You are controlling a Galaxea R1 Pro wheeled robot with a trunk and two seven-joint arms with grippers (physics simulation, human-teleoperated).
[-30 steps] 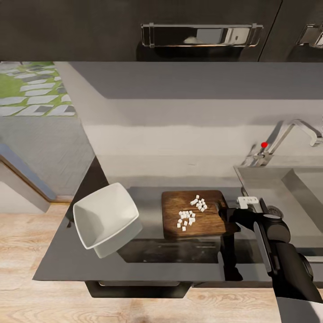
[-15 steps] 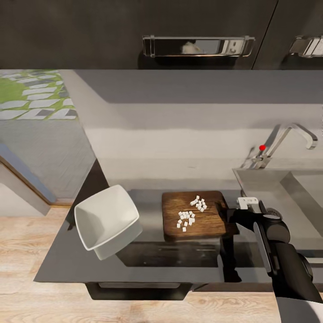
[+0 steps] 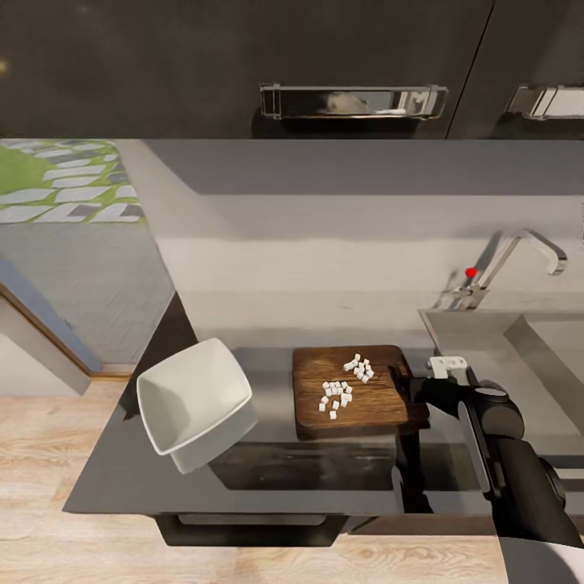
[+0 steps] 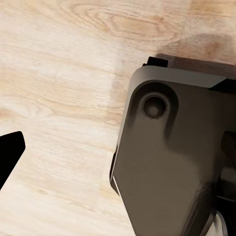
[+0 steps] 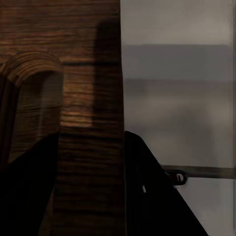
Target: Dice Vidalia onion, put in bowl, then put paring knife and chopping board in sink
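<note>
Lifted just off the dark countertop (image 3: 122, 470) is the brown chopping board (image 3: 324, 405), carrying a scatter of tiny white diced onion cubes (image 3: 345, 385). My right gripper (image 3: 403, 381) is at the board's right edge. In the right wrist view the gripper (image 5: 91, 196) has one dark finger on each side of the board's edge (image 5: 83, 73), shut on it. The white squarish bowl (image 3: 193, 399) sits tilted to the left of the board. One dark fingertip of my left gripper (image 4: 10, 152) shows far to the side over wood floor. The paring knife is out of view.
The steel sink (image 3: 474, 337) and its chrome tap (image 3: 519, 247) with a red dot are to the right of the board. Glossy black cabinets (image 3: 243, 49) hang above the grey wall. Pale plank floor (image 3: 49, 422) lies left of and in front of the counter.
The kitchen has slid slightly downward, so the camera has moved. Board, onion cubes and right gripper keep the same positions relative to each other, but the bowl and countertop have slid down relative to them as the board rises.
</note>
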